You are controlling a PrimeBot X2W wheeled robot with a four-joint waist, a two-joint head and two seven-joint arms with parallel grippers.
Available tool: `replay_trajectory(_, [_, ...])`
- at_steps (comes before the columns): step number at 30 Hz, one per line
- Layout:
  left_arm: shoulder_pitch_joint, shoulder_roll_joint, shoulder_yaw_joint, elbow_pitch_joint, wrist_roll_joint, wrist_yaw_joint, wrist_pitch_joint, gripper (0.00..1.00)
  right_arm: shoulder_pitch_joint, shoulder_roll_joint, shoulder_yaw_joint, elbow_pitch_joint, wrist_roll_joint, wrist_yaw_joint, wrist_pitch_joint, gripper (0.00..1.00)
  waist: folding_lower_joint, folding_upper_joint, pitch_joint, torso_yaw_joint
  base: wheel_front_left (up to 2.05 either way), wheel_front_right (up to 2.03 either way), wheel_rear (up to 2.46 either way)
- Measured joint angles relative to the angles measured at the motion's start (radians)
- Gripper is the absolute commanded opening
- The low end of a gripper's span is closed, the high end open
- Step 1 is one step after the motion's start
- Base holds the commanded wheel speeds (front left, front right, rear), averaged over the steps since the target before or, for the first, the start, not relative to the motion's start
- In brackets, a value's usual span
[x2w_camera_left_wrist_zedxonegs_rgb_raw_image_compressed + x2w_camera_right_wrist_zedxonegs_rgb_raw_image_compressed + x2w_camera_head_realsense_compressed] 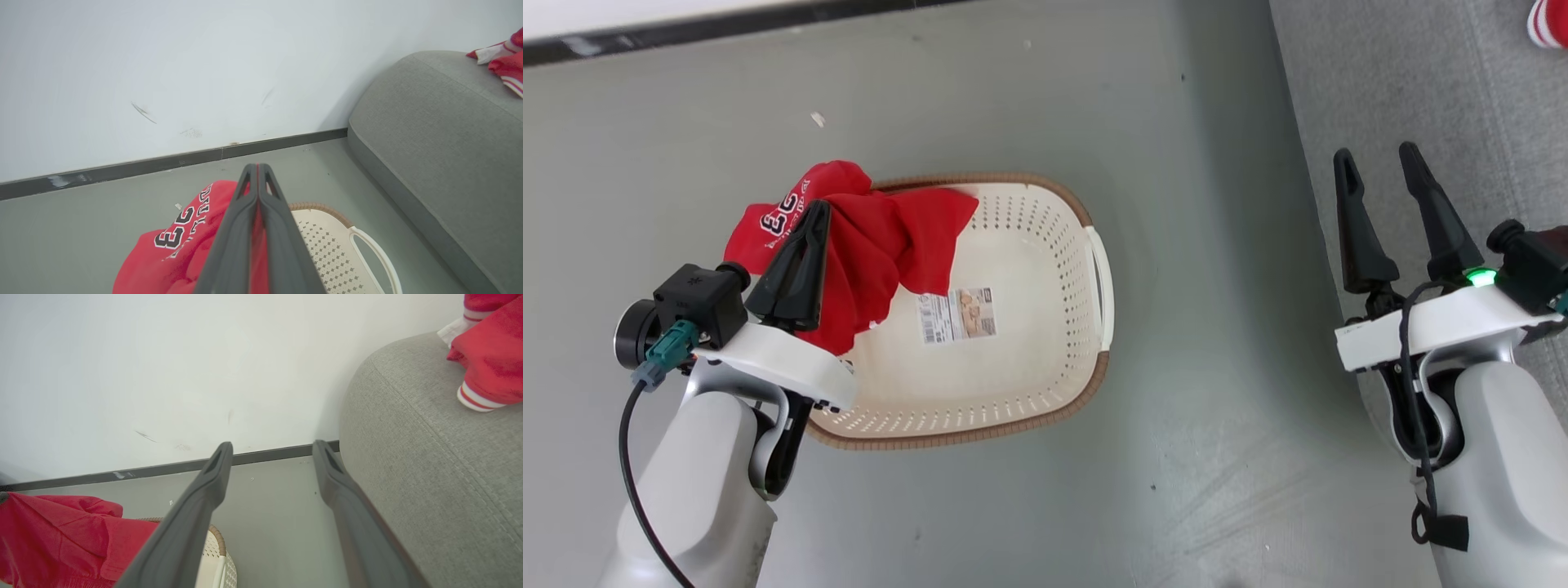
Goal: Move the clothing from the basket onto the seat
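My left gripper [815, 214] is shut on a piece of red clothing [874, 245] with white lettering, lifted above the left end of the cream basket [1029, 359]. The fabric hangs down over the basket's rim; the left wrist view shows the same clothing [171, 249] bunched under the closed fingers [269, 228]. The basket's bottom is bare but for a barcode label [957, 315]. My right gripper [1380, 167] stands open over the grey-green seat [1421, 82], nothing between its fingers [204, 498]. Another red garment with white-striped cuffs [486, 359] lies on the seat [429, 465].
A white wall [163, 73] with a dark skirting strip [163, 163] runs behind the basket. Grey floor [1192, 367] lies between basket and seat. A small scrap [818, 119] lies on the floor near the wall.
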Motion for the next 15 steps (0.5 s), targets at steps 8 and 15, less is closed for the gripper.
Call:
replay_trajectory(8, [0.045, -0.005, 0.01, -0.071, -0.007, 0.009, -0.005, 0.0, 0.049, 0.0, -0.004, 0.019, -0.013, 0.0, 0.0, 1.0, 0.0, 0.0, -0.099, 0.023, 0.0, 0.0, 0.0])
replay_trajectory(15, [0.103, -0.005, 0.012, -0.142, -0.007, 0.024, -0.008, 0.0, 0.111, 0.0, 0.03, 0.034, -0.053, 0.0, 0.0, 1.0, 0.0, 0.0, -0.21, 0.045, 0.0, 0.0, 0.0])
